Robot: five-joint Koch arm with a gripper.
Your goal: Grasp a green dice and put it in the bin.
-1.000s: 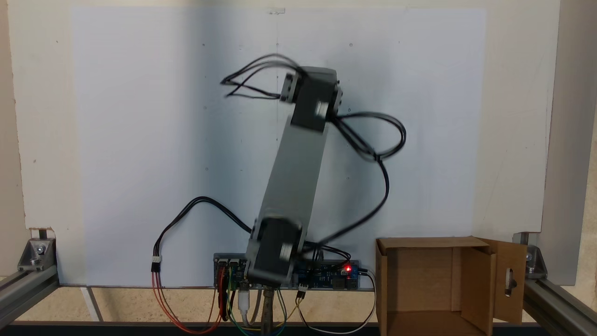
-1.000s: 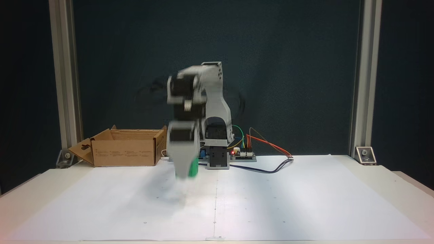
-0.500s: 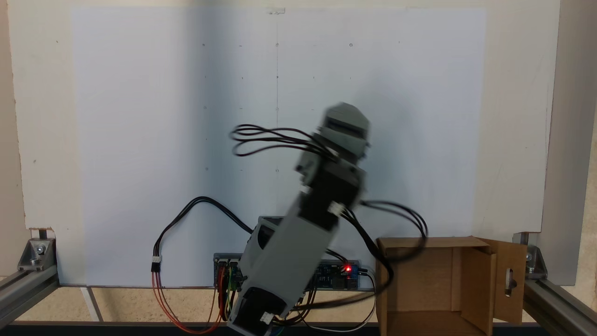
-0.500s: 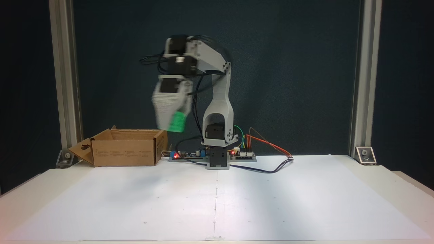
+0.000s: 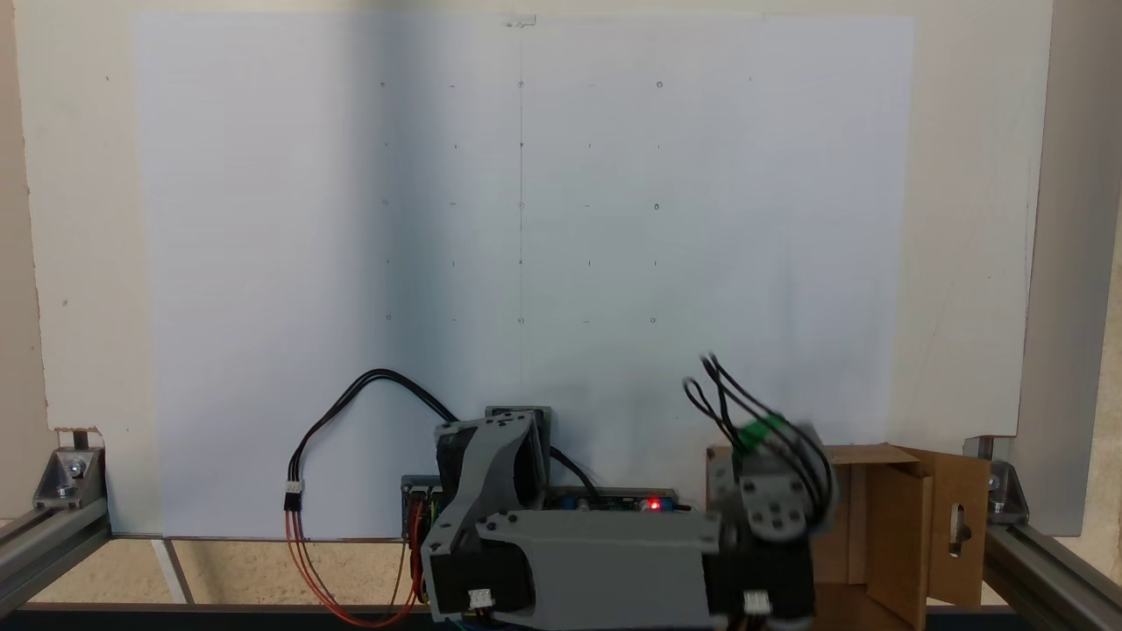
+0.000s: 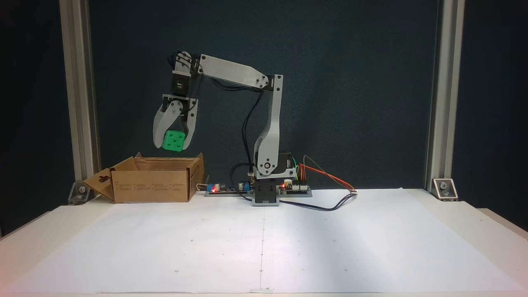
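above the bin [image 6: 150,185] — the tool [image 6: 172,146], clamped on the green dice [image 6: 173,140]

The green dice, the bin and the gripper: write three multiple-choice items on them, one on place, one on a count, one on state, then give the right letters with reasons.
1. Where is the green dice?
A. lying on the white paper
B. in the air above the bin
C. on the bin's floor

2. How many pips show on the dice face turned to the fixed view in front of the arm?
A. one
B. five
C. none

3. What is the state of the gripper?
A. shut on the dice
B. wide open and empty
C. resting on the table

Answers:
1 B: the dice hangs clear above the bin's open top.
2 B: five dark pips are seen on that face.
3 A: one jaw stands on either side of the dice, holding it aloft.
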